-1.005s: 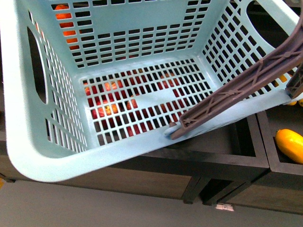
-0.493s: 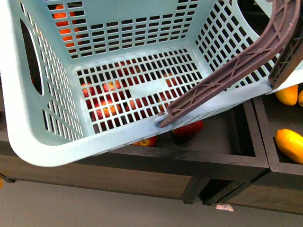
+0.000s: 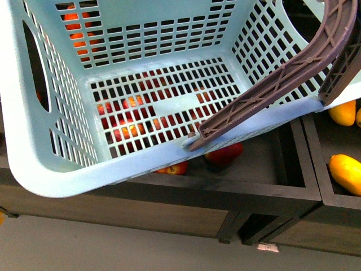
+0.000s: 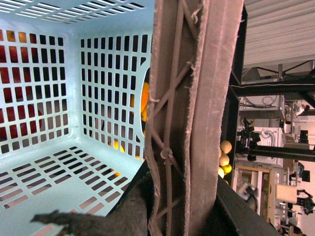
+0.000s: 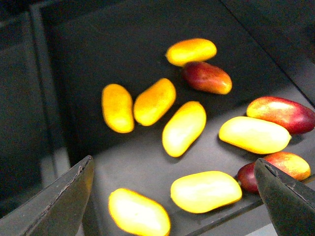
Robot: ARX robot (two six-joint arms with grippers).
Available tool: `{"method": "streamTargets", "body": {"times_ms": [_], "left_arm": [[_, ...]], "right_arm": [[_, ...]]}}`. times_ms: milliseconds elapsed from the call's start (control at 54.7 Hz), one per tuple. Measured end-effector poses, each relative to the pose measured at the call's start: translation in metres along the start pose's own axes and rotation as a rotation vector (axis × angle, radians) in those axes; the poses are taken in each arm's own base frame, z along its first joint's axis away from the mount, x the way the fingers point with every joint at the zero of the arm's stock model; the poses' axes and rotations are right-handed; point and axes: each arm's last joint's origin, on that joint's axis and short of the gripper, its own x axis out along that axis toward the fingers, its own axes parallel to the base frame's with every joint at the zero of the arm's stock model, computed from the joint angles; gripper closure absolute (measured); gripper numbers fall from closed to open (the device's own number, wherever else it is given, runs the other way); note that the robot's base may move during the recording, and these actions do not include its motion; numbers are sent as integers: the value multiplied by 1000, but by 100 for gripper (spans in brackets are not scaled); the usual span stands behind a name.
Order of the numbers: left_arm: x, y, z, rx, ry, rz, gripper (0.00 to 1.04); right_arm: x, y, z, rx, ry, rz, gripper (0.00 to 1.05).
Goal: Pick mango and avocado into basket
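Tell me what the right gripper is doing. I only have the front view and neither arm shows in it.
Observer: The right gripper is open, its fingers wide apart above a dark bin.
Operator: What's in that bin?
Observer: Ten oblong fruits, mostly yellow and three partly red. One yellow mango lies near the middle of the group.
Operator: And on the left side?
Observer: The handle of the basket fills the middle of the left wrist view, seen close up.
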Motion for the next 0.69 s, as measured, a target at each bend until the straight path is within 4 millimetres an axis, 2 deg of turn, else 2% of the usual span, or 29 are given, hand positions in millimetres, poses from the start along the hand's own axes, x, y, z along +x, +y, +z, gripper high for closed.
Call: {"method": "streamTargets", "body": {"times_ms": [73, 110, 256, 457, 694], "left_arm": [[0, 0, 0, 0, 0, 0, 86], [0, 0, 0, 0, -1, 0, 86], [0, 0, 0, 0, -1, 0, 86], [0, 0, 0, 0, 0, 0, 86], [0, 0, 0, 0, -1, 0, 86]], "right_arm": [[48, -6, -11, 3, 90, -55, 9], [65, -8, -16, 10, 133, -74, 9], [110, -8, -37, 33, 237, -92, 9], [149, 1, -49, 93, 284, -106, 9], [177, 4, -59, 144, 315, -135, 9]]}}
